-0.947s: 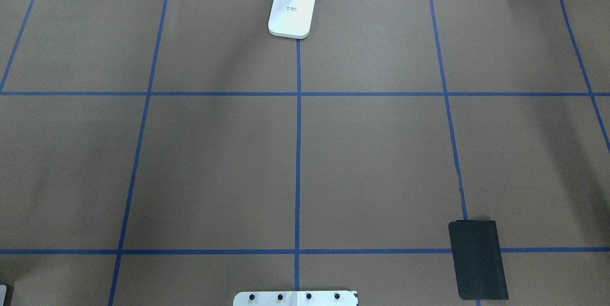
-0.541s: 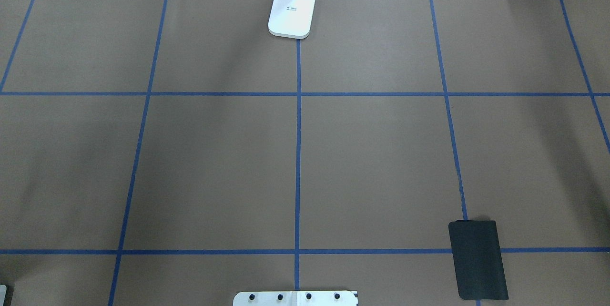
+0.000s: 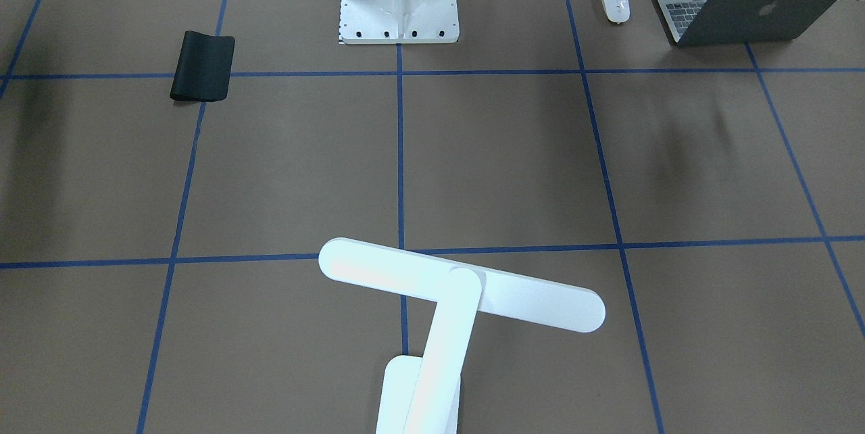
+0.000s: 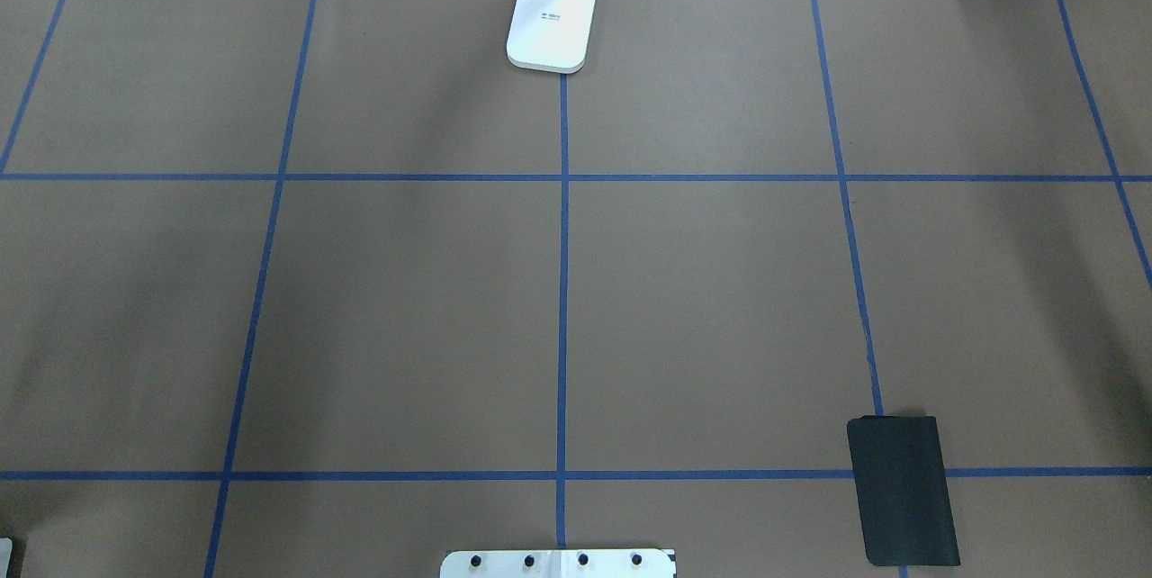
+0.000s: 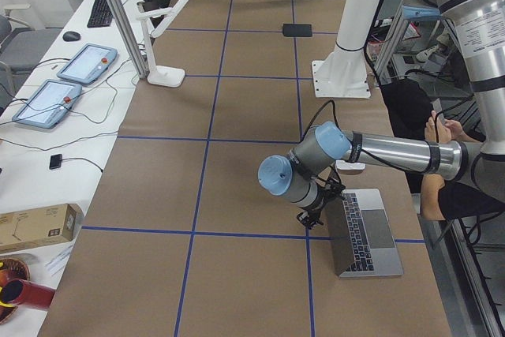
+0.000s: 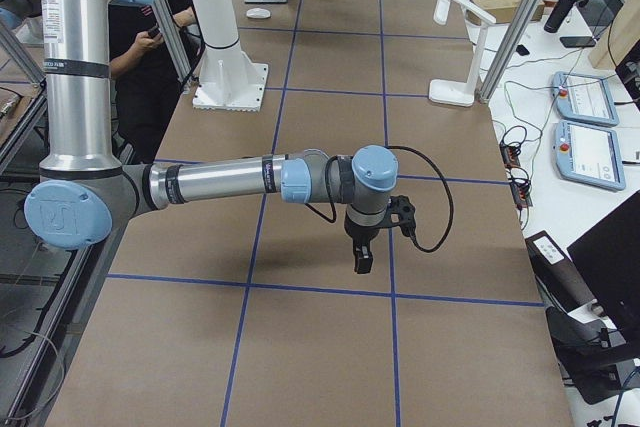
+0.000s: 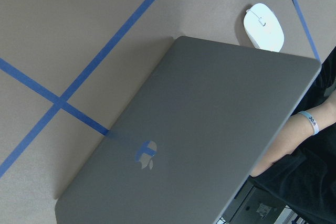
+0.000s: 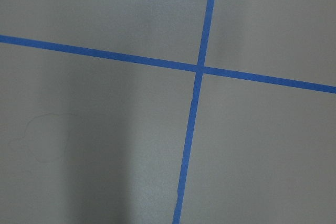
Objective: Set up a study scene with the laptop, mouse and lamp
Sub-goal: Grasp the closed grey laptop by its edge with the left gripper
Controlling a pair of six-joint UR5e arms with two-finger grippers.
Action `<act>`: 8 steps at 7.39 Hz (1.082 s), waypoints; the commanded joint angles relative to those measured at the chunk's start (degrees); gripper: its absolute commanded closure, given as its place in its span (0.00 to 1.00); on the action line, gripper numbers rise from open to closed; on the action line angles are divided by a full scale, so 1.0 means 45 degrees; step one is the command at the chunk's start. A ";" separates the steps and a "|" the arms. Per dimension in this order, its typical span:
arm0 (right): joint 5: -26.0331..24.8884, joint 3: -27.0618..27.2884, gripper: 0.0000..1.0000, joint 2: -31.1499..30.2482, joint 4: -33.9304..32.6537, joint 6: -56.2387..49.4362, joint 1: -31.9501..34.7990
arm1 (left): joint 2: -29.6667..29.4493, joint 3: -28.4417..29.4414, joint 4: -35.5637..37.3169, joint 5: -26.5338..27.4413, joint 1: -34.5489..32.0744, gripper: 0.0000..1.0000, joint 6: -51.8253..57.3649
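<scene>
lamp (image 3: 449, 326) base cut off at bottom edge, left gripper (image 5: 312, 215) jaws — perhaps at the laptop (image 5: 367, 233) lid — unreadable

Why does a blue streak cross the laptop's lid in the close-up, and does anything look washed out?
Left wrist view: the laptop lid mirrors the blue tape, a faint streak by the logo. Front-facing view: the lamp, close to the camera, glares white and loses detail. Right wrist view: a soft shadow dims the lower left.
</scene>
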 commanded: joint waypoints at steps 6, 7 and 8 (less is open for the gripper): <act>-0.0019 0.0000 0.00 0.0081 0.0003 -0.0019 -0.0108 | 0.0006 0.0123 -0.0502 0.0697 0.0019 0.01 0.0591; 0.0000 0.0020 0.00 0.0081 0.0003 -0.0019 -0.0108 | 0.0045 0.0104 -0.0502 0.0755 0.0019 0.01 0.0591; 0.0000 0.0020 0.00 0.0081 0.0003 -0.0019 -0.0127 | 0.0045 0.0143 -0.0425 0.0620 0.0019 0.01 0.0533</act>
